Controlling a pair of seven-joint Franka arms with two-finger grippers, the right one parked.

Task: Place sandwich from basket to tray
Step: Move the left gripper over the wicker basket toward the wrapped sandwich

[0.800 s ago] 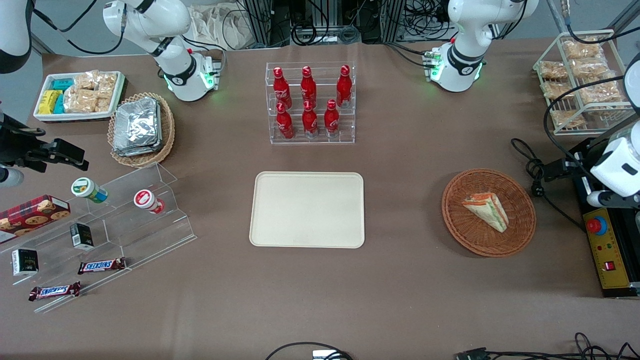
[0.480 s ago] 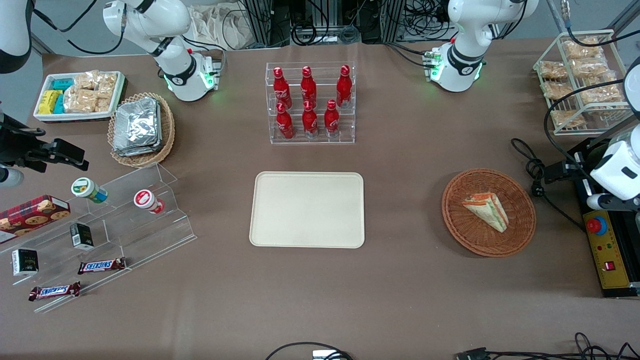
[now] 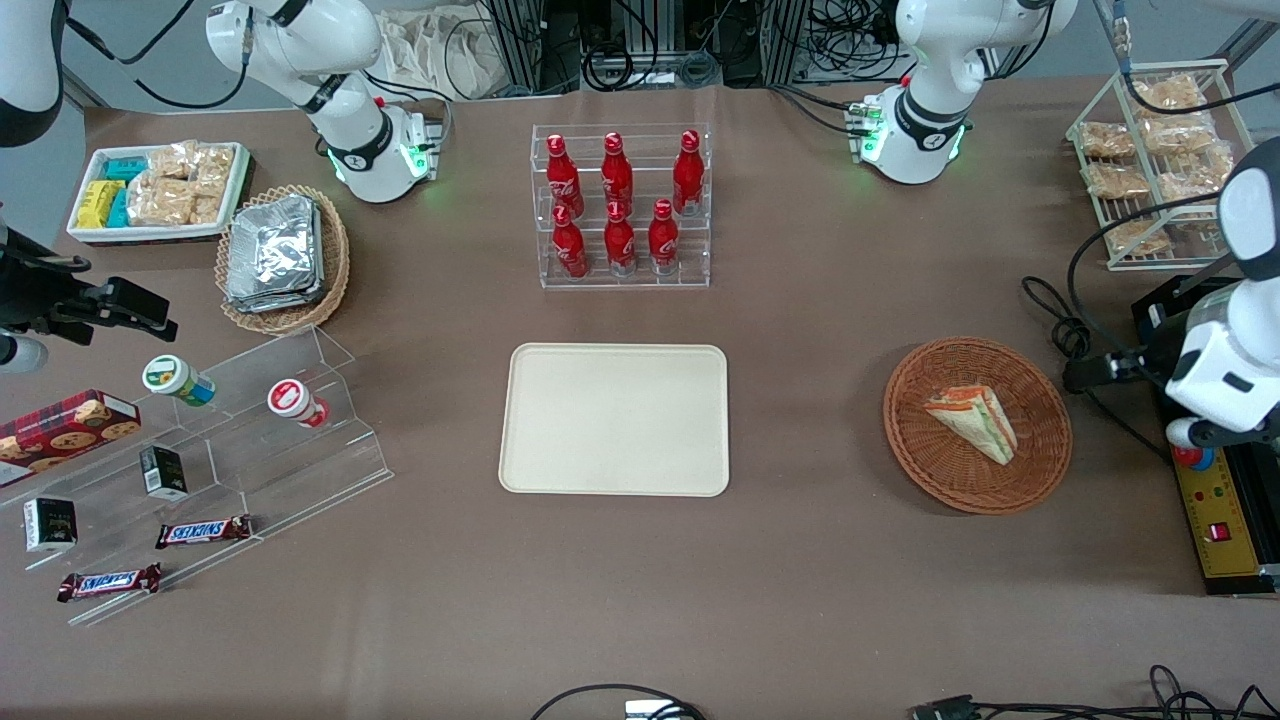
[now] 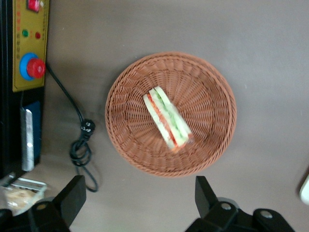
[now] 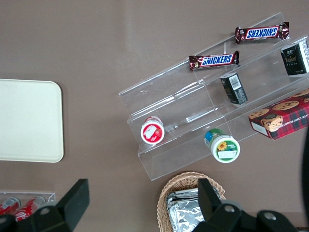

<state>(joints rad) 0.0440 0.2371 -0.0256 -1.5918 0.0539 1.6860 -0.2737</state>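
Lying on its side in the basket (image 3: pixel 977 425), toward the working arm's end of the table: sandwich (image 3: pixel 972 421), a triangular wedge, white bread outside, green and orange-red layers showing along the cut edge. Sits near the basket's middle, touching only the woven bottom, clear of the rim all round. Appears wrapped in thin clear film, judging by a faint sheen at one corner in the left wrist view (image 4: pixel 168 117); not certain.

Gripper (image 4: pixel 137 203) high above the table, off to the side of the basket (image 4: pixel 171 113), not over the sandwich. Fingers (image 4: pixel 71 198) spread wide apart, nothing between them. In the front view, the white wrist housing and black gripper fingers visible near the table's edge, beside the yellow control box (image 3: pixel 1215 510).

Tray (image 3: pixel 615 419) bare, well apart from the basket, toward the table's centre.

Handling, by judgement: light, soft, easily crushed. Bread likely to dent and layers likely to slide apart under a hard squeeze. Film, if present, probably slick. Best hold likely across the two bread faces at the thick middle of the wedge, not at the thin point, with gentle closing force. Flat pose and the basket's curved bottom suggest a steep approach from above, fingers lined up across the wedge's short width. Basket light too; may shift if nudged.
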